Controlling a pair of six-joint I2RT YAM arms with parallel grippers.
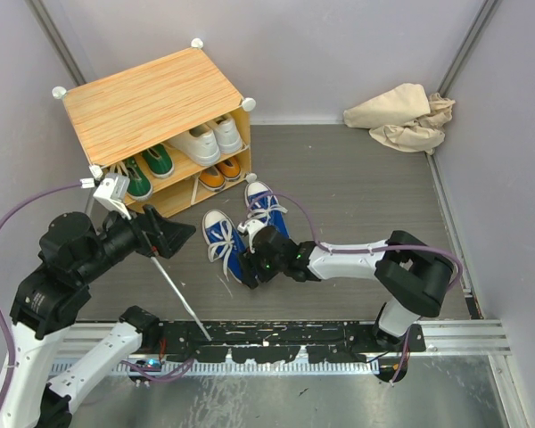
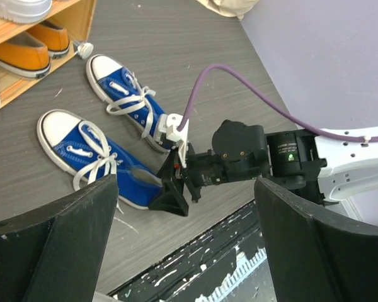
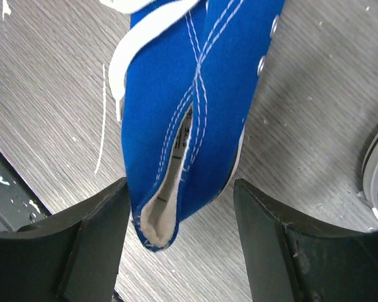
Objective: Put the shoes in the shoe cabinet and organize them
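The shoe cabinet (image 1: 152, 98) stands at the back left, its front open. Inside it, a white pair (image 1: 209, 138) and a green pair (image 1: 147, 165) sit on the shelf, with an orange pair (image 1: 221, 172) below. Two blue shoes lie on the floor in front of it, one on the left (image 1: 221, 239) and one on the right (image 1: 267, 209). My right gripper (image 3: 181, 195) is open, its fingers either side of the left blue shoe's heel (image 3: 195, 94); the left finger touches the canvas and the right one stands clear. My left gripper (image 2: 186, 184) hangs open and empty above the floor, left of the shoes.
A crumpled beige cloth (image 1: 401, 116) lies at the back right corner. A thin white rod (image 1: 178, 299) slants across the floor under the left arm. A black rail (image 1: 285, 343) runs along the near edge. Walls close in on three sides.
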